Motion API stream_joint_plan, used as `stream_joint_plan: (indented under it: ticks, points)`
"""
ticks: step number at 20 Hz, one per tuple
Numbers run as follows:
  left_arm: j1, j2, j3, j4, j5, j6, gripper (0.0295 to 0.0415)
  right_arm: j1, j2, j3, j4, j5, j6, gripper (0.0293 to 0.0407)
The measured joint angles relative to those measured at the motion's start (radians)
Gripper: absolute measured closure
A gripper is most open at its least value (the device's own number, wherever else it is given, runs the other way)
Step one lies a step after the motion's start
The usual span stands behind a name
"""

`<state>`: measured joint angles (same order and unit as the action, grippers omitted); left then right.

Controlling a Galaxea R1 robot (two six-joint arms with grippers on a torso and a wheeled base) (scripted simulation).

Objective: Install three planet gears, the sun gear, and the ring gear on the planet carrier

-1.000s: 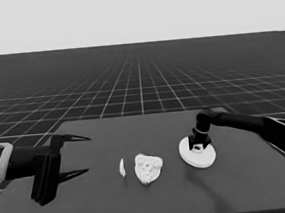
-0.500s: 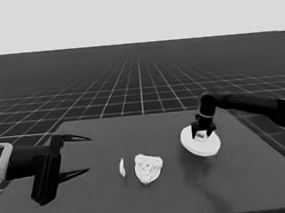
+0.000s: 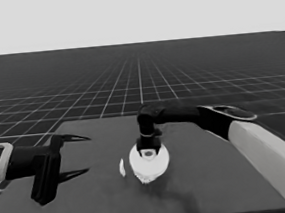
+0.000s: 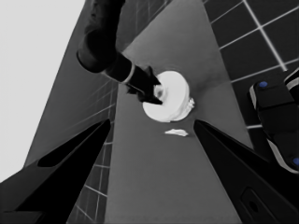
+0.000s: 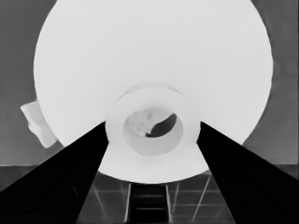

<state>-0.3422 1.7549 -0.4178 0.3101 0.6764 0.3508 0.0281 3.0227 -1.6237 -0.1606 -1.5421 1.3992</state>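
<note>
The right tool (image 3: 149, 148) reaches in from the right and holds the larger round part (image 3: 149, 161) near the middle of the desk (image 3: 214, 180). Its two fingers grip the raised collar around the centre hole, seen in the right wrist view (image 5: 150, 125) with one finger against each side. A grip on this hub probably keeps the disc level and centred, as the part must settle squarely over what lies beneath.

The larger round part is a thick white disc with a stepped top and a small central bore. Through the bore something white shows below it, too unclear to name. A small white lump, perhaps a planet gear (image 5: 36, 122), juts from under its rim, so the disc appears to be over the stack; whether it is fully seated cannot be told.

A thin white piece (image 3: 122, 167) lies just beside the disc on the left. The left tool (image 3: 74, 155), fingers spread wide and empty, waits over the desk's left end, well apart from the work.
</note>
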Motion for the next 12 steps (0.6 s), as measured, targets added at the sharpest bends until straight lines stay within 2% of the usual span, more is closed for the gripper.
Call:
stream_joint_plan:
  ticks: [4, 7, 12]
  points:
    - [0.0, 0.0, 0.0, 0.0, 0.0, 0.0, 0.0326, -0.002, 0.033, -0.04, -0.002, -0.001, -0.004, 0.0351]
    - [0.0, 0.0, 0.0, 0.0, 0.0, 0.0, 0.0326, -0.081, 0.046, -0.083, -0.077, 0.019, -0.029, 0.0352]
    - [0.0, 0.0, 0.0, 0.0, 0.0, 0.0, 0.0326, -0.098, 0.05, -0.096, -0.095, 0.025, -0.037, 0.0351]
